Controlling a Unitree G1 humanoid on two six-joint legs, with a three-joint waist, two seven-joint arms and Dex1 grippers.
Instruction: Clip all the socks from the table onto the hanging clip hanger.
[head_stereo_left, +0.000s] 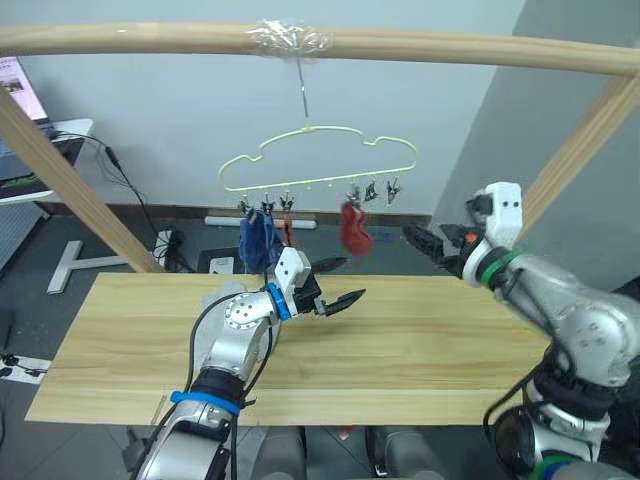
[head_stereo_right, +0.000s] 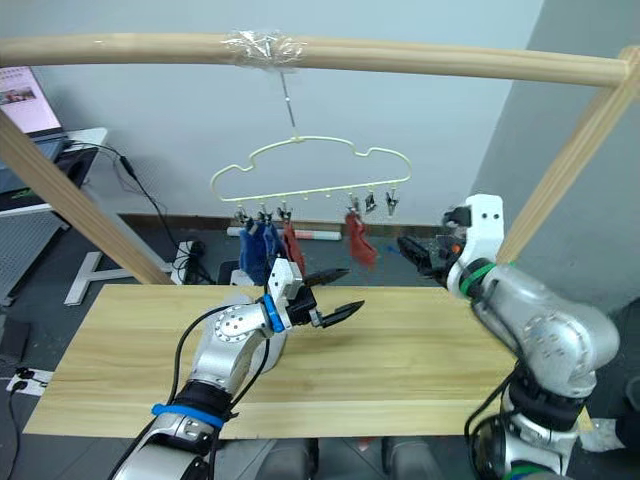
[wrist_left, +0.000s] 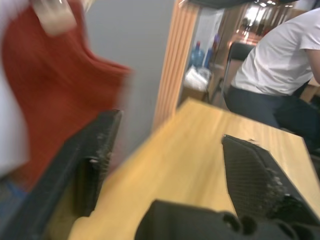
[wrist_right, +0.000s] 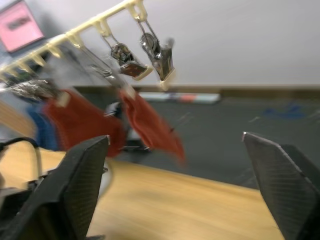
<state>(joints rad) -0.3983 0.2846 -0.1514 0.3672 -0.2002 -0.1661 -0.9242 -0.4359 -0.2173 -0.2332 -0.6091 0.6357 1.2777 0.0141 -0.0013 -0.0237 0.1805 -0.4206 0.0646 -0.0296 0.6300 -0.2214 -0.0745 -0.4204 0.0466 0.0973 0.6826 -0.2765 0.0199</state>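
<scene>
Above the table (head_stereo_left: 420, 350), both the left gripper (head_stereo_left: 338, 283) and right gripper (head_stereo_left: 428, 244) gape wide, empty

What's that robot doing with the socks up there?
The robot is hanging socks on a clip hanger that dangles from a wooden pole. Two blue socks and two red socks hang from its clips; two clips at the right end are free. Both grippers are open and hold nothing: the left gripper hovers over the table below the hanger, the right gripper beside the free clips. A grey sock is visible on the table.
</scene>
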